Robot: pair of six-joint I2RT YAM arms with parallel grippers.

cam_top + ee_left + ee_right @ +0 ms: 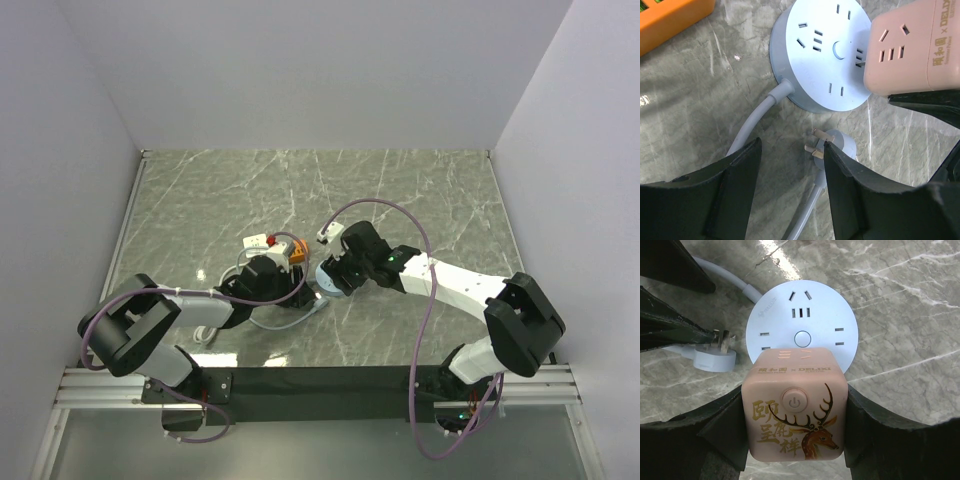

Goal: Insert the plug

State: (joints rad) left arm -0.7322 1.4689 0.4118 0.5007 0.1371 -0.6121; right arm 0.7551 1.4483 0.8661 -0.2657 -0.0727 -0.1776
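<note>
A round white power socket [802, 320] lies flat on the marble table, its cable leading off to the left. My right gripper [795, 402] is shut on a pink cube adapter [795, 425] with a deer print, held over the socket's near rim. In the left wrist view a prong of the cube [910, 50] touches the socket's face [825, 55]. A white plug [840, 142] with brass prongs lies on the table just beside the socket. My left gripper [792, 147] stands open over it, its right fingertip against the plug's body and nothing clamped between the fingers.
An orange box [670, 20] sits close behind the left gripper, with a small red and white item [258, 241] beside it. The white cable [747, 127] curls between the left fingers. Both arms crowd together at the table's near middle [320, 275].
</note>
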